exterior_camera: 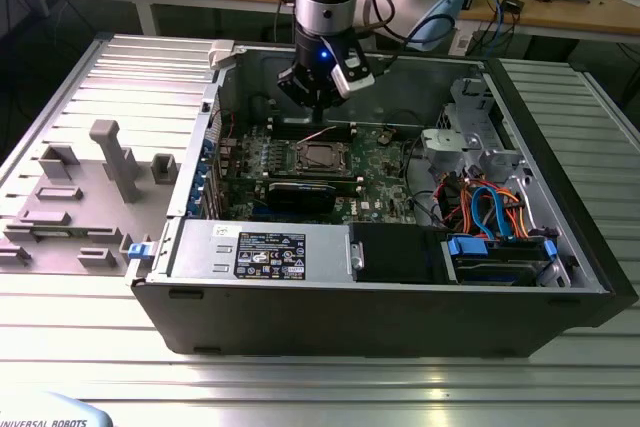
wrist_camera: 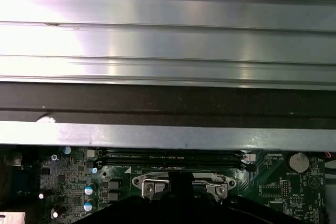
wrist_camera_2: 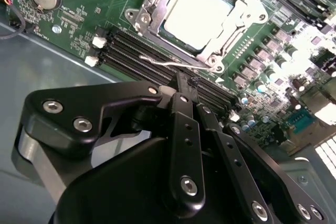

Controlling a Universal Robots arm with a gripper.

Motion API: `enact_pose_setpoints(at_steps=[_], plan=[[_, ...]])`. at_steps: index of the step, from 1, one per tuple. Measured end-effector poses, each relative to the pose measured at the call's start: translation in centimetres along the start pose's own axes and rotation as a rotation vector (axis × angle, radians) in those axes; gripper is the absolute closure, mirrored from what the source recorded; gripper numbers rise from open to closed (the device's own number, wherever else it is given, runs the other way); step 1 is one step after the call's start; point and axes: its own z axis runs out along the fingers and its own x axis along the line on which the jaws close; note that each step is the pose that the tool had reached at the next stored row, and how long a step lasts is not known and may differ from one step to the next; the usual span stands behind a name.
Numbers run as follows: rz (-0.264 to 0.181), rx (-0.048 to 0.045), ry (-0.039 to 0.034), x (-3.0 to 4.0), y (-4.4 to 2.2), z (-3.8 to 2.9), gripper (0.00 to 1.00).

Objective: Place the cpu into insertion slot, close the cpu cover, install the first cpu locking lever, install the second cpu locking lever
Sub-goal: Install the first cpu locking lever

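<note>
The cpu (wrist_camera_2: 197,11) lies flat in the insertion slot (exterior_camera: 318,155), its silver top showing through the window of the cpu cover (wrist_camera_2: 242,17), which is down over it. A thin silver locking lever (wrist_camera_2: 157,60) runs along the socket's edge beside the memory slots. My gripper (wrist_camera_2: 185,80) hangs just above that edge, fingers shut with nothing seen between them, and the tips are close to the lever. In the exterior view the gripper (exterior_camera: 318,97) is over the back of the motherboard, behind the socket. The first wrist view shows the socket's hinge brackets (wrist_camera: 184,186).
Long black memory slots (wrist_camera_2: 131,51) lie between gripper and socket. A black card (exterior_camera: 300,194) and power supply (exterior_camera: 260,249) sit in front. Cables (exterior_camera: 490,207) fill the exterior view's right. The case wall (wrist_camera: 168,103) stands close behind. A grey fixture (exterior_camera: 115,157) lies outside.
</note>
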Motion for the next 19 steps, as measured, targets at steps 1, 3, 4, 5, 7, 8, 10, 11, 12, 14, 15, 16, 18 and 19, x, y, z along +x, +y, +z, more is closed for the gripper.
enact_pose_setpoints(at_steps=[1,3,4,5,7,8,10,11,12,14,15,16,18,19], plan=[[0.000,0.0003,0.0001,-0.11,-0.01,0.09,0.89],[0.000,0.0006,0.0000,-0.34,-0.03,0.32,0.89],[0.000,0.0006,0.0001,-0.46,-0.05,0.46,0.89],[0.000,0.0007,0.0001,-0.50,-0.05,0.50,0.89],[0.000,0.0010,0.0003,-0.52,-0.06,0.52,0.89],[0.000,0.0009,0.0002,-0.52,-0.06,0.52,0.89],[0.000,0.0007,0.0001,-0.53,-0.06,0.53,0.89],[0.000,0.0007,0.0001,-0.53,-0.06,0.53,0.89],[0.000,0.0007,0.0001,-0.53,-0.06,0.53,0.89],[0.000,0.0007,0.0001,-0.54,-0.06,0.53,0.89],[0.000,0.0007,0.0001,-0.54,-0.06,0.54,0.89],[0.000,0.0007,0.0001,-0.55,-0.06,0.55,0.89],[0.000,0.0006,0.0001,-0.59,-0.06,0.58,0.89],[0.000,0.0006,0.0000,-0.61,-0.06,0.61,0.89]])
